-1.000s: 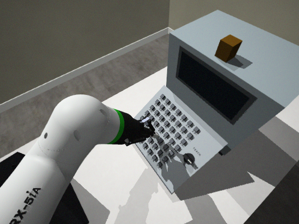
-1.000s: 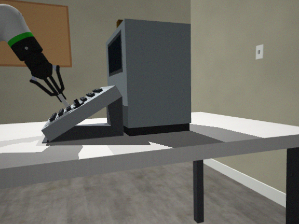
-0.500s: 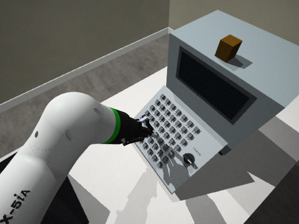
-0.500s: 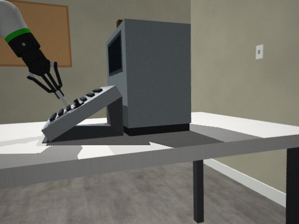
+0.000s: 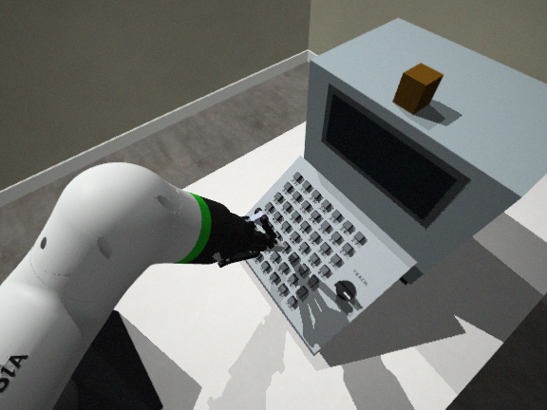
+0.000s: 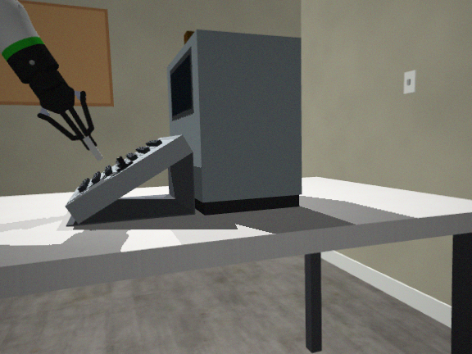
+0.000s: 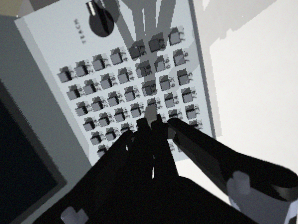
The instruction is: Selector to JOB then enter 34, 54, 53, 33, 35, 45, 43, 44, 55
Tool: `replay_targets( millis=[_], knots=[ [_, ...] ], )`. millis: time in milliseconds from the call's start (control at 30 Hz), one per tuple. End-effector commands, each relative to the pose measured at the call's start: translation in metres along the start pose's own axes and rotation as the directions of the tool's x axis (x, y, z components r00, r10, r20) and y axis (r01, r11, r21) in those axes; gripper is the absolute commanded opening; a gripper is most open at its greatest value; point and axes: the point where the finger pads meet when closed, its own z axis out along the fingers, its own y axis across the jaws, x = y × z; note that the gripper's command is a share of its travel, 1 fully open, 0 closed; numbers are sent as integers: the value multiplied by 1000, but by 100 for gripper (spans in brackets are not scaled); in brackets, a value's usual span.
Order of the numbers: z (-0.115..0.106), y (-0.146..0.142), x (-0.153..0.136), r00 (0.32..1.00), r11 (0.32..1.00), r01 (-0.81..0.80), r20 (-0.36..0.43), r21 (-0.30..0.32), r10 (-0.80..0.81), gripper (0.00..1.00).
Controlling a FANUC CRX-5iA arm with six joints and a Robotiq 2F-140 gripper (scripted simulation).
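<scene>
A grey machine stands on a white counter, its sloped keypad reaching toward nine o'clock. At ten o'clock of the keypad, the black gripper hangs with jaws shut, its tip just above the keys. An orange board hangs on the wall behind.

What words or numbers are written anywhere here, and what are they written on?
"TEACH": on the keypad panel, beside the black knob.
"A", after part of a cut-off character: on the white robot arm at the picture's lower left edge; the rest is out of view.
Labels under the keys: too small and blurred to read.
Nothing reads on the dark screen or the brown block.
</scene>
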Motion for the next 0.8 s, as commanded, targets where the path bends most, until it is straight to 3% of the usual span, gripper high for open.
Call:
replay_targets(
  millis=[0,767],
  knots=[
    [-2,0,0,1000,1000,0,1,1,0,0],
    [-1,0,34,1000,1000,0,1,1,0,0]
  ],
)
